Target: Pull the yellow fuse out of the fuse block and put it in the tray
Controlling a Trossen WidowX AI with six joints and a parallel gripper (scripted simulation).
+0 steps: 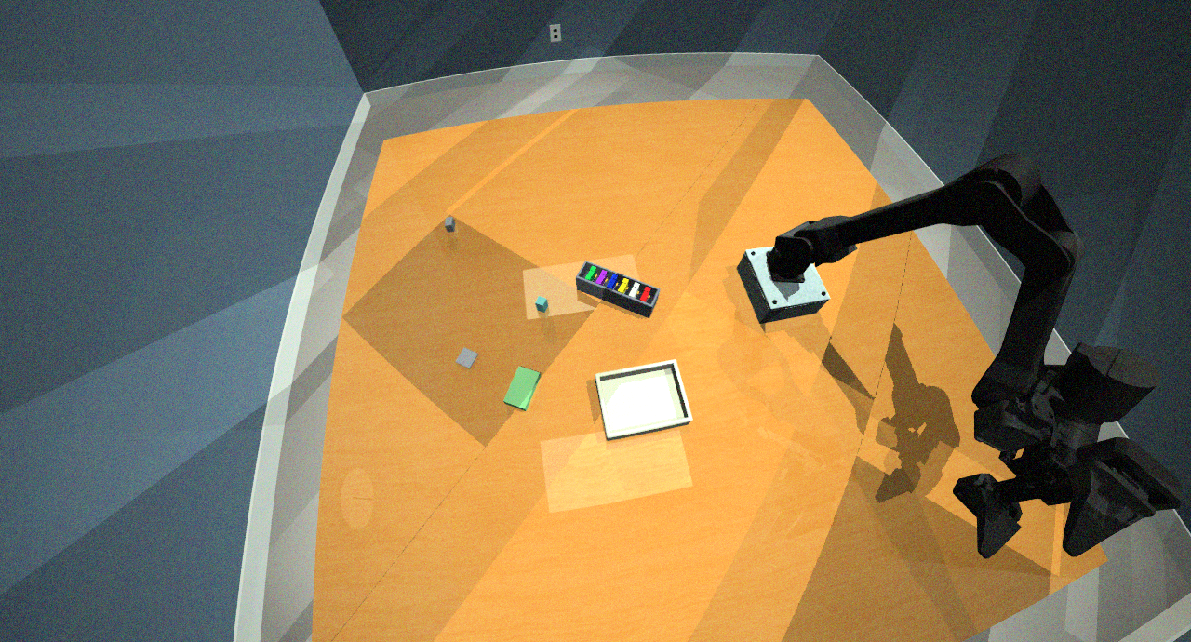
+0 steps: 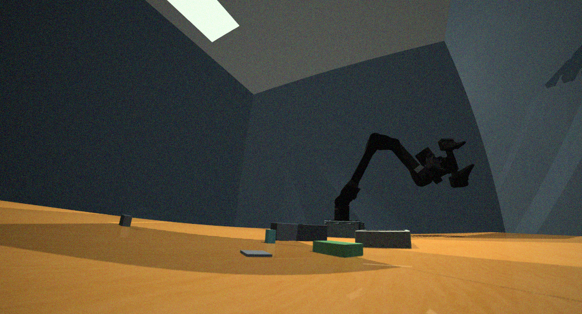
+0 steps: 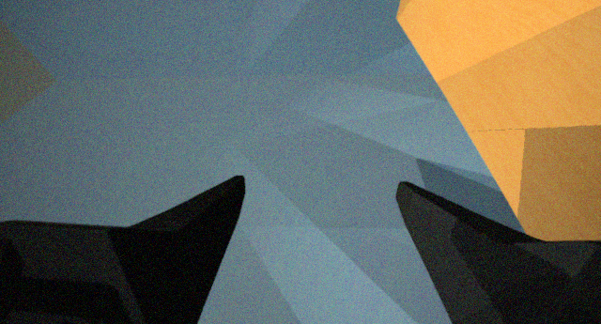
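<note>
The yellow fuse (image 1: 622,285) sits in the dark fuse block (image 1: 611,299) (image 2: 284,231), between a blue fuse (image 1: 612,281) and a white fuse (image 1: 635,289). Green, purple and red fuses also stand in the block's row. In the exterior view the fuses are hidden behind the block's wall. The white tray (image 1: 649,429) (image 2: 382,240) lies apart from the block, with nothing visible in it. My gripper (image 1: 1028,554) (image 2: 469,154) (image 3: 321,186) is open and empty, raised high and far from both block and tray, near the table's edge in the top view.
A teal block (image 1: 541,303) (image 2: 270,235) stands near the fuse block. A green block (image 1: 522,387) (image 2: 337,248) lies beside the tray. A flat grey tile (image 1: 466,357) (image 2: 256,253) and a small grey block (image 1: 449,223) (image 2: 125,220) are farther off. The arm's base box (image 1: 759,265) (image 2: 343,229) stands on the table.
</note>
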